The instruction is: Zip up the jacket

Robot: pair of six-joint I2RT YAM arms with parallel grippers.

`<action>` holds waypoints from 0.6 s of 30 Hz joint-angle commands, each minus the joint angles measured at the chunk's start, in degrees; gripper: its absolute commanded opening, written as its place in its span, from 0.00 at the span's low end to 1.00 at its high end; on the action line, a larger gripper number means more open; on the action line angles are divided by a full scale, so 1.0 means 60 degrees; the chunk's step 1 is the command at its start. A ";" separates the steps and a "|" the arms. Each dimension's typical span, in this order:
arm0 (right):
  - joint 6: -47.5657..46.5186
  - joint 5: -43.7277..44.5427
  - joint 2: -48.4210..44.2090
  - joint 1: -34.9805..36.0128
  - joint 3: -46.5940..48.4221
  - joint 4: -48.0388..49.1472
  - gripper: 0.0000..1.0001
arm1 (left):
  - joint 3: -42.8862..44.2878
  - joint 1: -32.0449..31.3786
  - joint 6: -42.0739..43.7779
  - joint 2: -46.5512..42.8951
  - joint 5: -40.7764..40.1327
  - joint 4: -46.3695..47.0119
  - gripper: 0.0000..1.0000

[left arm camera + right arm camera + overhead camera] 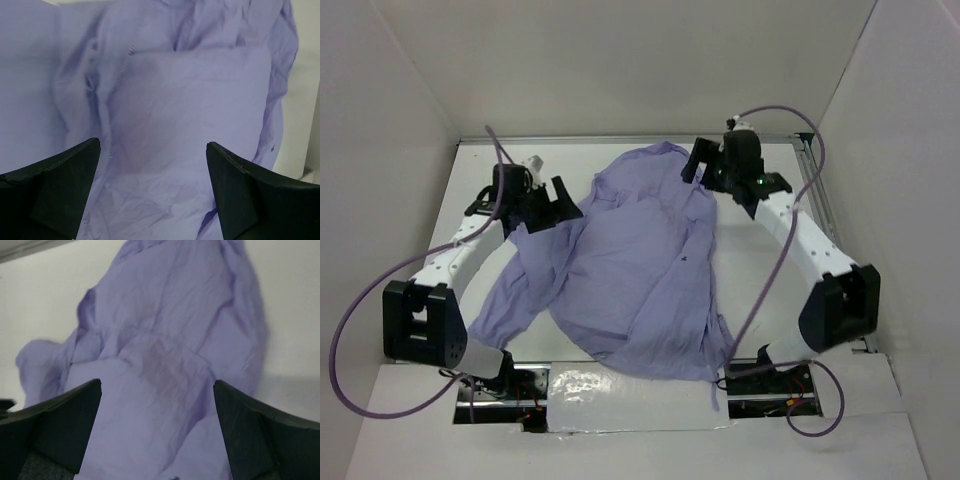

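Jacket (640,270) lavender, wrinkled, spread flat on table (820,385), thin fabric.

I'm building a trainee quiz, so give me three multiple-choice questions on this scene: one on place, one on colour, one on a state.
1. Where is the jacket? A) spread on the table B) hanging from a gripper C) on the floor
2. What colour is it? A) red B) green C) lavender
3. How are the left gripper and right gripper? A) both shut on fabric B) both open C) one shut
Answers: 1 A, it lies across the white table; 2 C, pale purple in every view; 3 B, wrist views show both spread wide.
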 commanded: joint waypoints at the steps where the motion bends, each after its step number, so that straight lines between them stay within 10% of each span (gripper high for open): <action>1: 0.0879 0.0721 -0.1049 0.1057 -0.2496 0.0205 1.00 | 0.0231 -0.0504 0.0781 0.0633 0.0694 0.0206 0.99; 9: 0.3090 0.1071 -0.2574 0.3824 -0.5768 -0.0423 1.00 | 0.0101 -0.1354 0.1032 0.1584 0.1586 0.1039 0.99; 18: 0.3562 0.2052 -0.0497 0.2864 -0.5043 -0.0729 0.99 | 0.1286 -0.1603 0.0680 0.4221 0.1911 0.0791 0.99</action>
